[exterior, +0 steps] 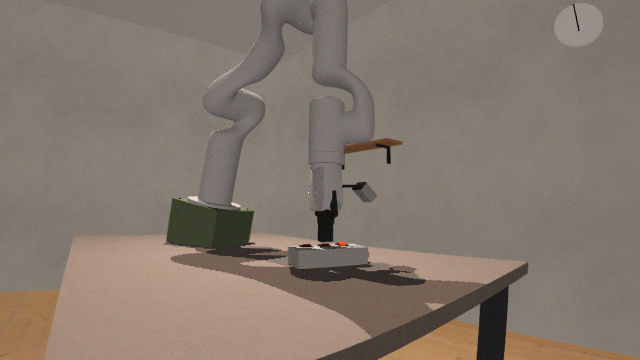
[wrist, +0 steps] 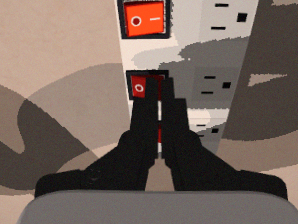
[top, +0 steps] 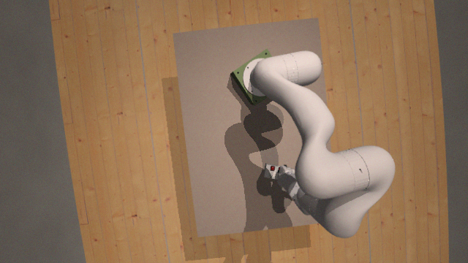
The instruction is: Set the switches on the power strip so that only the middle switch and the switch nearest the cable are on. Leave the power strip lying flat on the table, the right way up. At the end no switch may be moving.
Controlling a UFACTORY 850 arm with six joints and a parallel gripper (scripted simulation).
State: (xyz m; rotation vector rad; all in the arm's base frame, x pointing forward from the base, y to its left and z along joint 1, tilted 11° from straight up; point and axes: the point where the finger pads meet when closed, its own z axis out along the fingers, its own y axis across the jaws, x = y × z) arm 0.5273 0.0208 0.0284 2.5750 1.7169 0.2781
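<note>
Power strip (exterior: 327,256): rigid, light-looking plastic box, flat on the table (exterior: 150,300) directly under the claw (wrist: 158,104). Claw pressed together, empty, tips over the middle switch (wrist: 141,86). Probably slides easily; press rockers squarely downward, no gripping.

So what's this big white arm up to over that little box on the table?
The white arm is working the red switches on a power strip lying flat on the table. Its pincer is shut, holding nothing, with the black fingertips pointed down at the middle switch. The next switch along glows bright red.
</note>
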